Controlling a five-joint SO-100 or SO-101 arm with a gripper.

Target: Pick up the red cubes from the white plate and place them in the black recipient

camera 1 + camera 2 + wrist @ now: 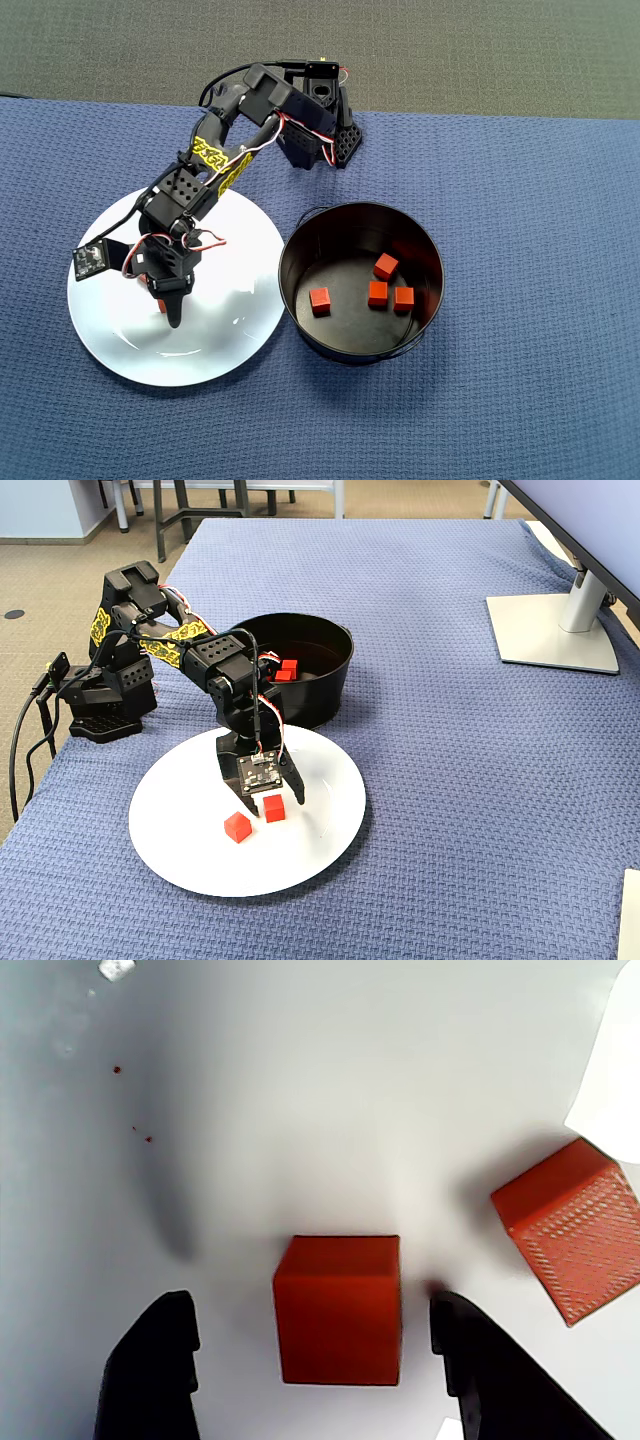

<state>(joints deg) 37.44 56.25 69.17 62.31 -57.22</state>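
The white plate (120,340) lies left of the black pot (430,250) in the overhead view. Two red cubes remain on the plate (190,870): one (273,808) between my fingers and one (237,827) just to its left in the fixed view. My gripper (310,1305) is open and low over the plate, its fingers on either side of a cube (340,1310) without touching it; the right one is closer. The second cube (570,1230) lies to the right in the wrist view. Several red cubes (378,292) lie in the pot (335,665). In the overhead view my gripper (172,305) hides most of the plate's cubes.
The arm's base (100,695) stands at the left edge of the blue mat, behind the plate. A monitor foot (555,630) stands at the far right. The pot's rim almost touches the plate's edge.
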